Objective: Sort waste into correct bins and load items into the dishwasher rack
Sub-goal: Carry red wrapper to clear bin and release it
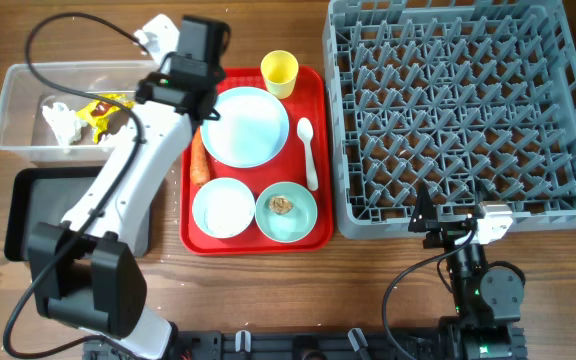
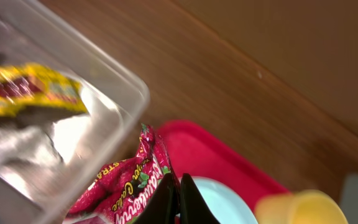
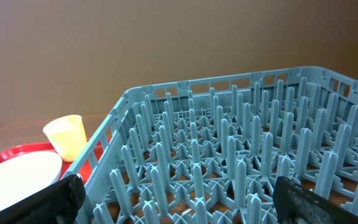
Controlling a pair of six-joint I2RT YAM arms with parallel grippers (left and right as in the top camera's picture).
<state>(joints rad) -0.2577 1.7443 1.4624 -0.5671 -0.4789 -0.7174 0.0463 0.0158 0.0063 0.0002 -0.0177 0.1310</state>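
Red wrapper (image 2: 120, 186) is pinched at its edge by the closed left gripper (image 2: 179, 200), at the far left corner of the red tray (image 2: 216, 155), just beside the clear tub (image 2: 114, 65); the bite looks thin, so the wrapper may slip free in transfer and land on the table (image 2: 260, 62) short of the tub rim; right gripper (image 3: 179, 205) stands wide and empty at the near edge of the dishwasher rack (image 3: 229, 143).
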